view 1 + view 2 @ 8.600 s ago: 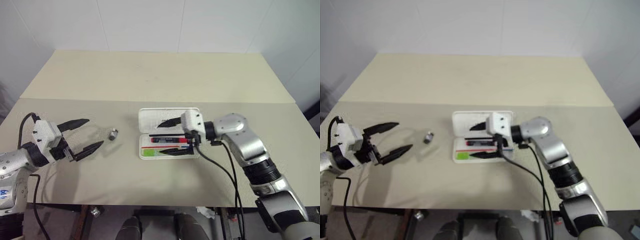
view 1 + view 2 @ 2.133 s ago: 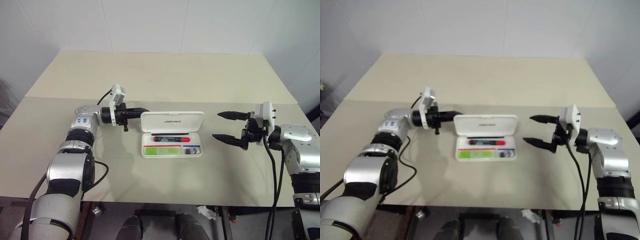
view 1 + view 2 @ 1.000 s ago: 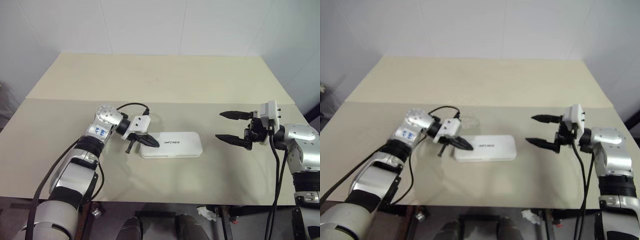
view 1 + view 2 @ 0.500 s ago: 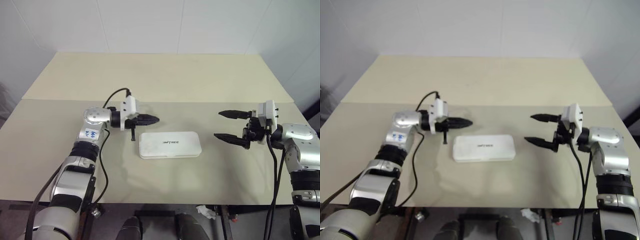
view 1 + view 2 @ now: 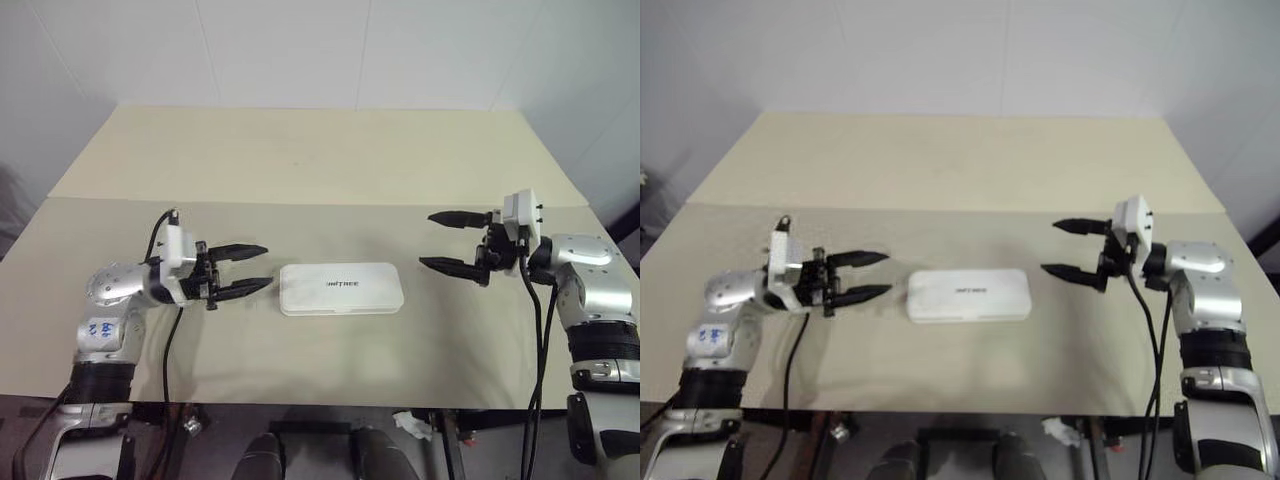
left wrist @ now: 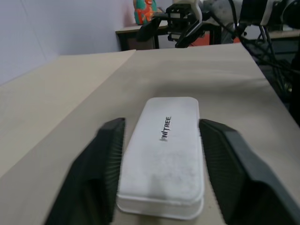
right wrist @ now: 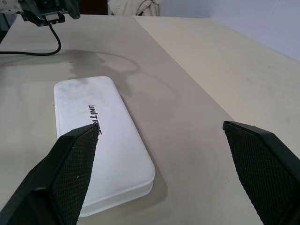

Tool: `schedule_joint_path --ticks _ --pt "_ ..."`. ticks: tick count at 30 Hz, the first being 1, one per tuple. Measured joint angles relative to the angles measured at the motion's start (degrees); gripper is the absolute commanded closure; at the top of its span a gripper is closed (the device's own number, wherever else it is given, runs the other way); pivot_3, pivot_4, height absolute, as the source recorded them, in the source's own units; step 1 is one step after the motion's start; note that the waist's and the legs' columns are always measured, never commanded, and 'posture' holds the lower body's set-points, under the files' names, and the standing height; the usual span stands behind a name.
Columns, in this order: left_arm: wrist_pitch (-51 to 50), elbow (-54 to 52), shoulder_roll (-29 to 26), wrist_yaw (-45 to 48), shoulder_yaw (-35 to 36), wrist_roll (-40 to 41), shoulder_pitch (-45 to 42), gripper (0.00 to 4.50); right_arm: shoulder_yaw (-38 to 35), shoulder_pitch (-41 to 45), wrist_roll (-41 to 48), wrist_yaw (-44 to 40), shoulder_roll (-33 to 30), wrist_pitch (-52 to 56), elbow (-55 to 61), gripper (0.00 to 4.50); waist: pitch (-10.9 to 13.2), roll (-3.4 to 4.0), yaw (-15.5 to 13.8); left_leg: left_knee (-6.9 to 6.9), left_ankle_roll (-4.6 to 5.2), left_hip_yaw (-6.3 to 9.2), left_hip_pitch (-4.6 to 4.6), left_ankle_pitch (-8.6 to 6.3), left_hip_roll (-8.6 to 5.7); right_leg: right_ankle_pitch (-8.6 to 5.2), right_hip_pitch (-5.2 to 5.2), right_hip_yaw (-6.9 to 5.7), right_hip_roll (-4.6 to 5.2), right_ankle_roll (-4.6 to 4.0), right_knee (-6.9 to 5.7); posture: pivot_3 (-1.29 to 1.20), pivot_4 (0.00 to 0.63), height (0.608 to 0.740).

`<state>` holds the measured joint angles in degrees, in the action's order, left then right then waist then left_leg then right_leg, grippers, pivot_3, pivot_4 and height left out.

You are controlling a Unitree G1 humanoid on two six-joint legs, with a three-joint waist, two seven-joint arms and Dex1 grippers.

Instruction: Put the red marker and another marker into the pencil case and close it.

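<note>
Pencil case (image 5: 342, 288): closed, centre of frame on counter (image 5: 300, 180).
Left gripper (image 5: 252, 269): fingers apart, empty.
Right gripper (image 5: 437, 240): fingers wide, empty.
Risk: lid unlatched, may spring open.

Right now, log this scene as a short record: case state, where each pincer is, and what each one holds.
pencil case: lid shut, lying flat on the table, between the two pincers
left pincer: open, holding nothing, beside the case's left end, not touching
right pincer: open wide, holding nothing, apart from the case's right end
markers: not visible with the lid shut
</note>
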<state>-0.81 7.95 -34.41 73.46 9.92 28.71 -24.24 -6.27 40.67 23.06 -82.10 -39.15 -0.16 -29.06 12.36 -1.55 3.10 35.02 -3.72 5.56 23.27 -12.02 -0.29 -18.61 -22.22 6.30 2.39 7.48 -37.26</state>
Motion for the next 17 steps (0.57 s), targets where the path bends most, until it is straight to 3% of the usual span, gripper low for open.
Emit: schedule_joint_path --ticks 3,17 --pt "0.1 -0.7 -1.9 0.2 1.9 0.7 1.4 0.03 0.4 1.9 -0.5 -1.4 0.0 -0.7 -2.7 0.0 0.0 0.0 0.1 -0.05 0.0 -0.01 0.0 0.0 0.02 -0.01 -0.01 -0.01 0.0 -0.03 0.05 0.0 0.15 0.74" --pt "2.5 -0.4 -5.2 0.5 3.8 0.2 4.1 0.03 1.6 5.5 -2.3 -3.9 1.5 -1.5 -7.7 0.0 0.0 0.02 0.2 -0.44 -0.01 -0.07 0.04 0.0 0.04 -0.03 -0.16 0.02 0.02 -0.05 0.26 0.0 0.15 0.74"
